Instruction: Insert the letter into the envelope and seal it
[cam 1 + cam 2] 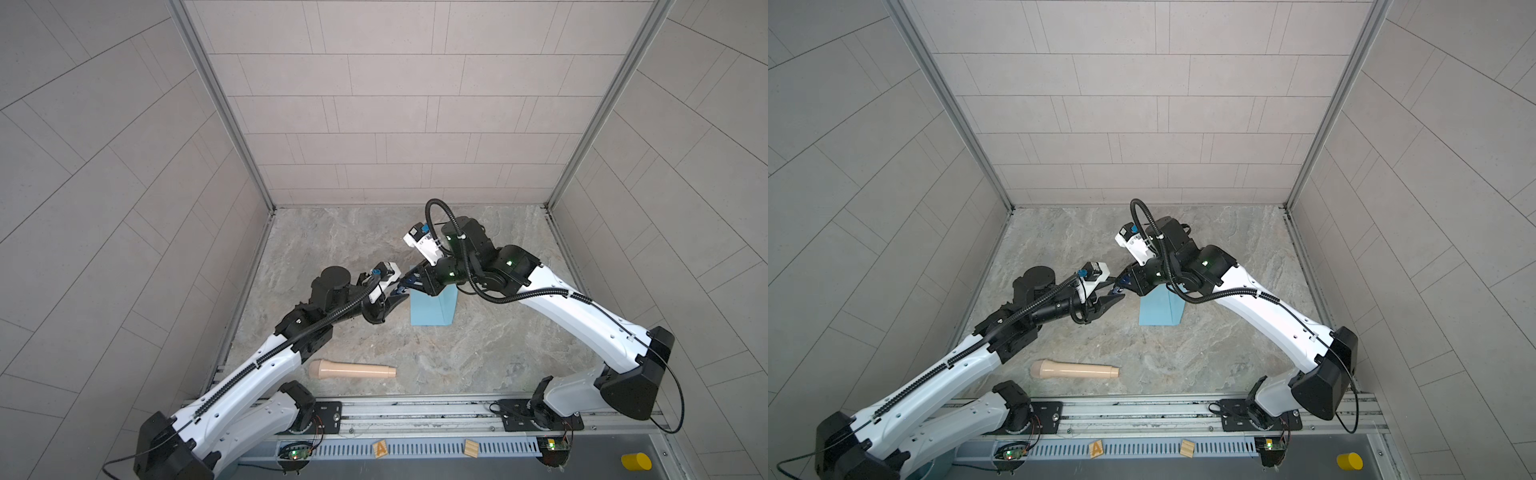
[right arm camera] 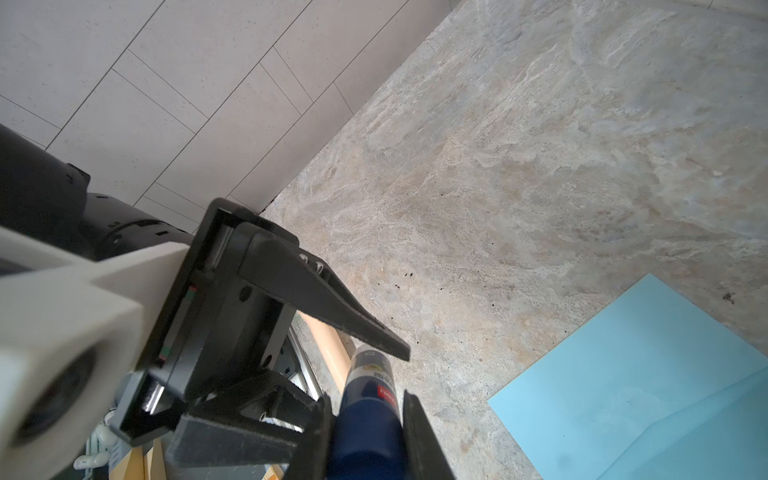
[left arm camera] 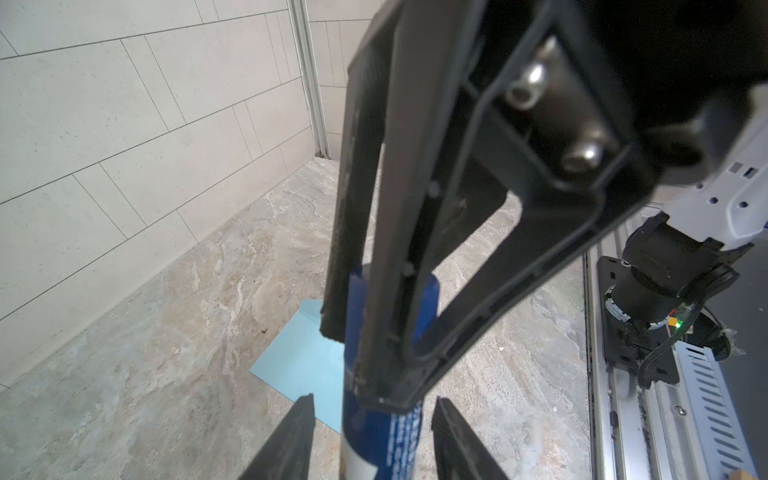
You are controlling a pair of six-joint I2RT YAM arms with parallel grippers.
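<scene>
A beige cylinder lies by the table's front edge. Mid-table lies the envelope, bare surface all round. Above its far left corner the right gripper clamps a blue tube, with the left gripper spread-jawed either side of it.

Quick headcount, nothing fancy: one light blue envelope, one blue tube, and one beige rolling-pin-looking handle. There are two little wooden blocks, an A block and a plain block, plus one yellow cylinder. Two arms, so two tools: left tool and right tool.
</scene>
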